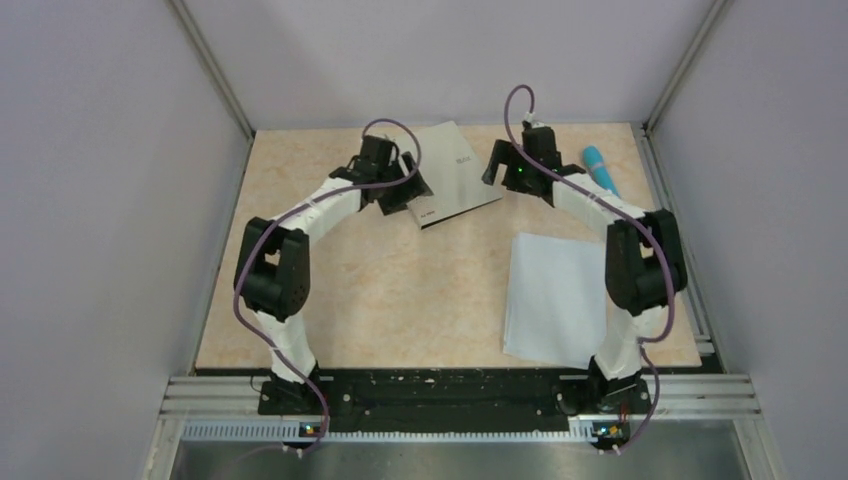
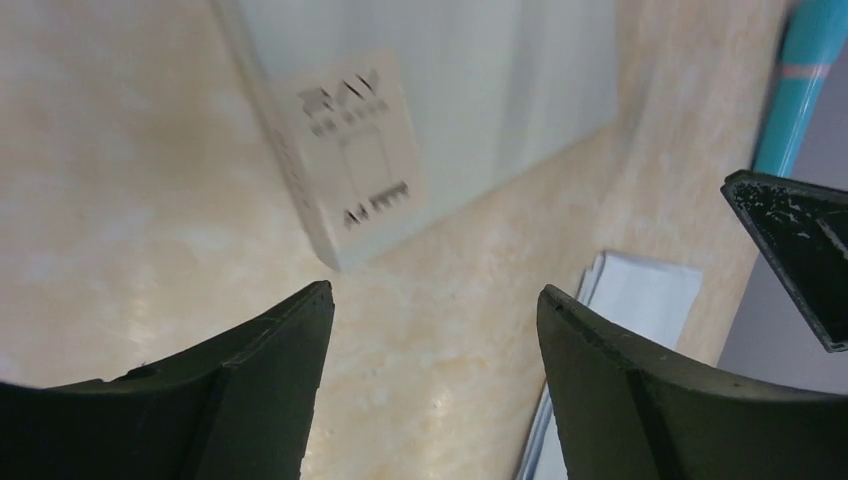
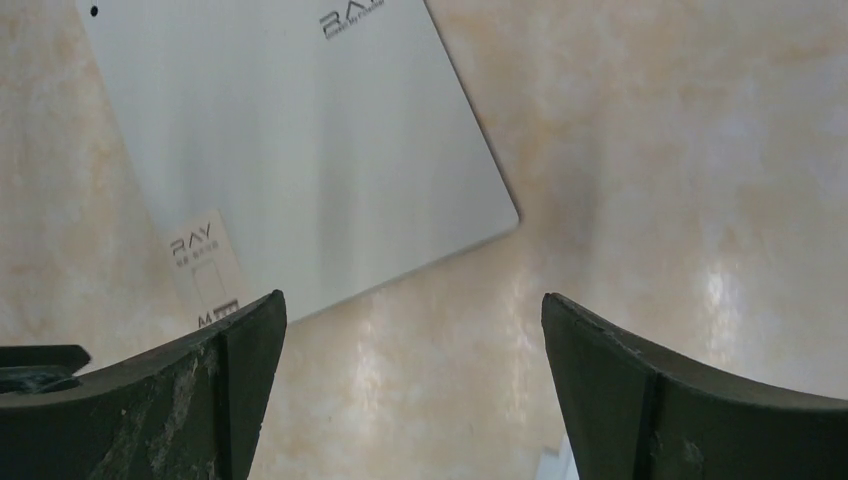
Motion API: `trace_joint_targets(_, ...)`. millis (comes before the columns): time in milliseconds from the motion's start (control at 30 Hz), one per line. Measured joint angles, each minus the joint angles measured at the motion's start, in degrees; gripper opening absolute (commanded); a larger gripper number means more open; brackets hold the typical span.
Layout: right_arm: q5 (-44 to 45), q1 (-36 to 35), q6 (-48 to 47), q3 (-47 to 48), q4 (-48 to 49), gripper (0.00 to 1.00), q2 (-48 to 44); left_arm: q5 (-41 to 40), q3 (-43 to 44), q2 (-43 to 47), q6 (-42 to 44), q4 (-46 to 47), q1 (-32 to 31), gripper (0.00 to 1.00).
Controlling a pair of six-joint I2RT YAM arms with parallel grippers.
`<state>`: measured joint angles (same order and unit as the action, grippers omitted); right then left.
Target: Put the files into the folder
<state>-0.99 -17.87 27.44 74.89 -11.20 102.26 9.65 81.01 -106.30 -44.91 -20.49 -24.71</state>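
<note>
The grey folder [image 1: 455,172] lies closed and flat at the back middle of the table. It shows in the left wrist view [image 2: 440,100] and in the right wrist view [image 3: 290,150], with small dark printed marks. The white files [image 1: 556,298] lie stacked at the right front; an edge shows in the left wrist view [image 2: 640,300]. My left gripper [image 1: 405,185] is open and empty at the folder's left edge. My right gripper [image 1: 505,160] is open and empty just right of the folder. Both hover above the table.
A blue cylindrical object [image 1: 600,168] lies at the back right near the table edge, also seen in the left wrist view [image 2: 800,80]. Grey walls enclose the table on three sides. A black rail [image 1: 450,385] runs along the near edge.
</note>
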Motion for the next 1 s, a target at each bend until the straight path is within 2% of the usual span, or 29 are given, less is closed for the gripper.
trace_joint_targets(200, -2.1, 0.1, -3.7, 17.0, 2.3, 0.97, 17.0, 2.5, 7.6, -8.0, 1.3, 2.9, 9.7, 0.83)
trace_joint_targets(467, -3.3, 0.6, -4.5, 36.2, 0.1, 0.98, 34.1, 4.7, 27.4, -25.0, 4.6, 6.4, 14.5, 0.83)
trace_joint_targets(567, -3.1, 0.7, -4.8, 42.2, -1.7, 0.99, 38.7, 4.2, 32.0, -29.1, 4.7, 7.5, 15.4, 0.83)
trace_joint_targets(767, -4.1, 1.3, -4.9, 57.2, -3.4, 0.99, 48.4, 0.5, 33.1, -32.8, 4.4, 9.3, 16.5, 0.83)
trace_joint_targets(1000, -10.6, 1.7, -3.3, 63.8, -0.6, 0.99, 53.3, -2.0, 33.8, -34.2, 4.0, 12.0, 18.8, 0.83)
